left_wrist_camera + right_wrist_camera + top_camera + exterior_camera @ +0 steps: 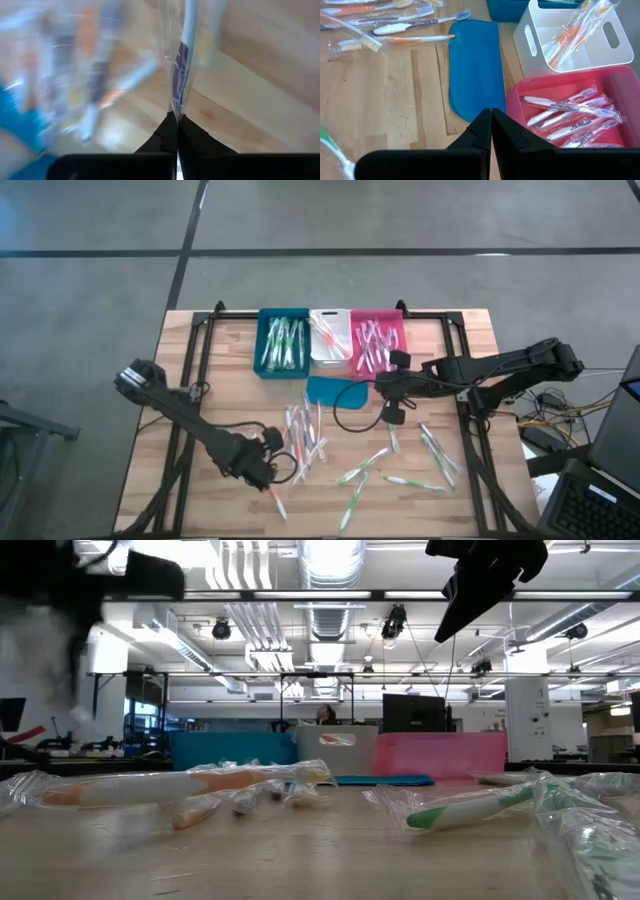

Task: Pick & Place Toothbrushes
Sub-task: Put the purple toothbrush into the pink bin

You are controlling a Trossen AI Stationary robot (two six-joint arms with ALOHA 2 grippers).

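- Gripping the clear wrapper of a purple-accented toothbrush (181, 75), the left gripper (176, 119) had its fingers pinched together on the film's end, low over the near-left part of the wooden table (190, 350).
- The right gripper (491, 116) was closed and empty, hovering over the near edge of the pink bin (560, 90), just beside the flat teal piece (472, 65).
- Loose toothbrushes (305, 435) lay scattered across the table's middle and near side; others were already sorted into the teal bin (283, 342), the white bin (329, 338) and the pink bin.
- Each item appeared light and stiff along its handle, but the film bag looked slick and crinkly; a pinch on wrapper alone could, in my judgement, let the brush swing or slip.
- A hold across the handle's mid-length, through the film, was judged the safer point.
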